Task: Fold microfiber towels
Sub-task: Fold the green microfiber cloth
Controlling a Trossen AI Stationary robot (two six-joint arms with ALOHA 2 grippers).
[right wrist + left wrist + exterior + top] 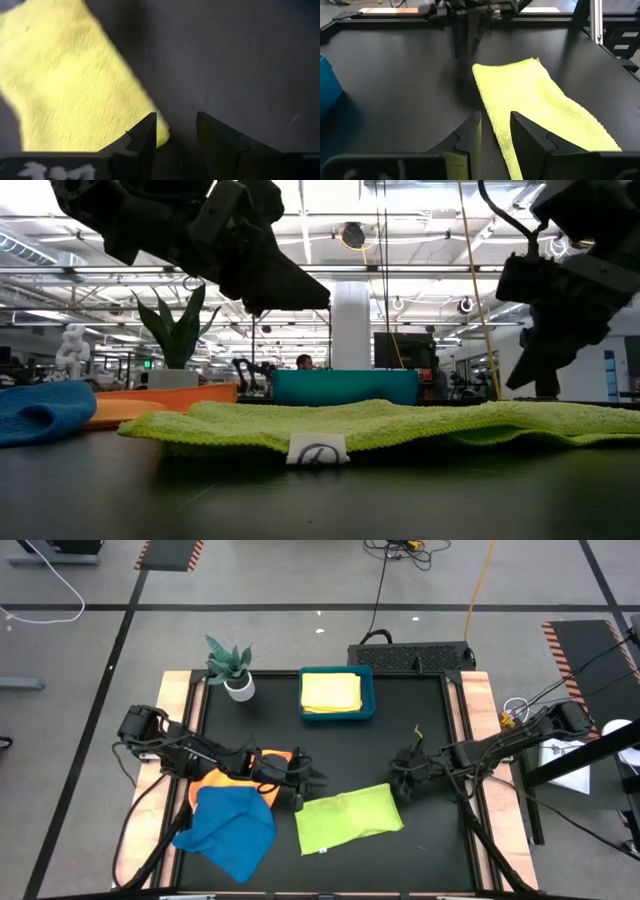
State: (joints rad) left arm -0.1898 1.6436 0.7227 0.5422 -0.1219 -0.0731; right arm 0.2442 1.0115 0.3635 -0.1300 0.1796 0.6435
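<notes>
From above, I see the lime green towel lying flat at the table's front centre, its long axis running left to right between my two grippers. The left gripper hangs just beside its left end, the right gripper just beside its right end, about equally near. A blue towel and orange towel sit heaped to the left; a yellow towel lies in the tray, near a potted plant.

At table height, both grippers hover clear of the cloth.

My left wrist view shows jaws apart, empty, over the towel's edge.

My right wrist view shows jaws apart, empty, at a corner. Nothing stands in the way.
</notes>
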